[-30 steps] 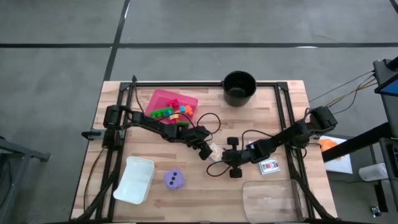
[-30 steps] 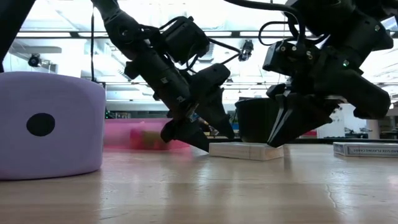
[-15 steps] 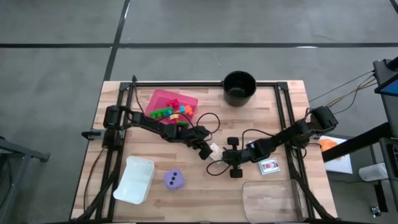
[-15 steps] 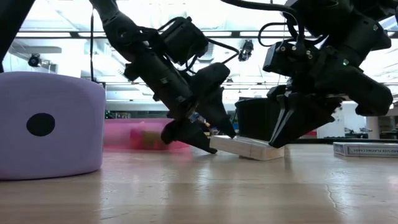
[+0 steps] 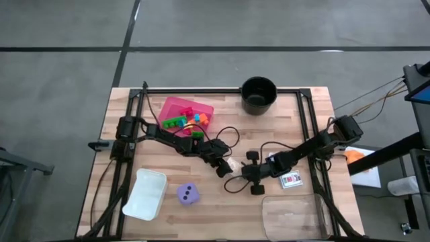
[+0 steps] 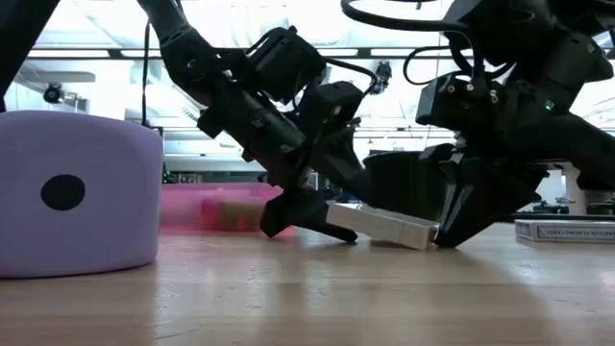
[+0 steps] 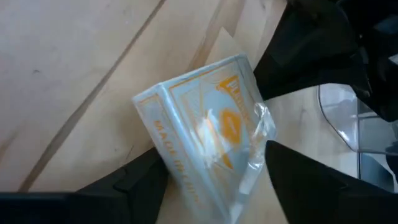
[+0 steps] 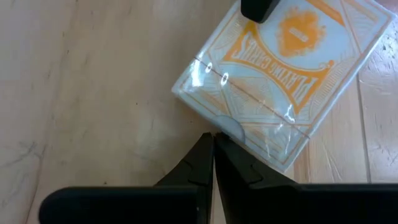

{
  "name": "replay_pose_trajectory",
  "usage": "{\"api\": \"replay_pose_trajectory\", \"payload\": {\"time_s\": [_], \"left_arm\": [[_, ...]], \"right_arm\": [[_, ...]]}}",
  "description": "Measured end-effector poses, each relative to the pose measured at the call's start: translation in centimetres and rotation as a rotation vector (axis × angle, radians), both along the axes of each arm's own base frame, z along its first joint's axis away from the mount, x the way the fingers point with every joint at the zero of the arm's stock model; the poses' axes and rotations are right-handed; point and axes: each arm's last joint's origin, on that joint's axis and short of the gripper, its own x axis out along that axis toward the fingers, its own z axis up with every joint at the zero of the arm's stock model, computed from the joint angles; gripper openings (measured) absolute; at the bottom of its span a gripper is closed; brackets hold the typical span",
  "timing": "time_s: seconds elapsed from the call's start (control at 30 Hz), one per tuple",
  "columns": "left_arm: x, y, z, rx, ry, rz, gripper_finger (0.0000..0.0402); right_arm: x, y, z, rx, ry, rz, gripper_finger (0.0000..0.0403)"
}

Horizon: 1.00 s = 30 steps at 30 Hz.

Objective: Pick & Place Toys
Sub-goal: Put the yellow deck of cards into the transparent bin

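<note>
A flat card box with orange print lies tilted at the table's middle and also shows in the high view. My left gripper is closing on its raised end. My right gripper is shut, with its tips at the box's low end. The purple dark-dotted die rests on the table near the front. The white-red card lies flat to the right. Several small bricks lie in the pink tray. The blue card does not show. My left gripper has the box's raised end between its two fingers, coming slanting down from the table's left. That end is lifted, and the box slopes down to its other end, which rests on the table. My right gripper's shut fingertips meet the box's low edge, coming slanting down from the table's right.
A black round pot stands at the far edge. A white container lies at the near left and a clear one at the near right. Cables loop on the table between the arms.
The box, flat on the table a second ago, has tipped. The end in my left gripper has risen while the other end has stayed on the table at my right gripper's tips. My left gripper has moved a little across the table and turned with it.
</note>
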Motion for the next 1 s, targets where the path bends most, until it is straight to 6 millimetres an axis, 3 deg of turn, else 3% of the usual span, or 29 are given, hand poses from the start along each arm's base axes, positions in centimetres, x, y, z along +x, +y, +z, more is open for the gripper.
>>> {"api": "replay_pose_trajectory", "payload": {"time_s": [0.1, 0.3, 0.63, 0.83, 1.0], "left_arm": [[-0.1, -0.1, -0.1, 0.002, 0.010, -0.008, 0.0211], [-0.2, -0.4, 0.0, -0.011, -0.001, -0.091, 0.0057], [-0.4, -0.7, 1.3, 0.057, -0.088, -0.221, 0.0060], [-0.8, -0.4, 1.6, 0.134, -0.163, -0.244, 0.0060], [-1.4, 0.4, 1.8, 0.251, -0.299, -0.197, 0.0060]], "right_arm": [[0.0, 0.0, 0.0, -0.008, -0.003, -0.004, 0.0018], [0.0, -0.1, 0.3, -0.028, -0.022, -0.011, 0.0018], [-1.2, 1.4, 2.7, -0.063, -0.290, 0.135, 0.0018], [-3.8, 0.2, 2.4, 0.013, -0.518, 0.127, 0.0018], [-5.8, -0.7, 4.0, 0.108, -0.798, 0.126, 0.0018]]}}
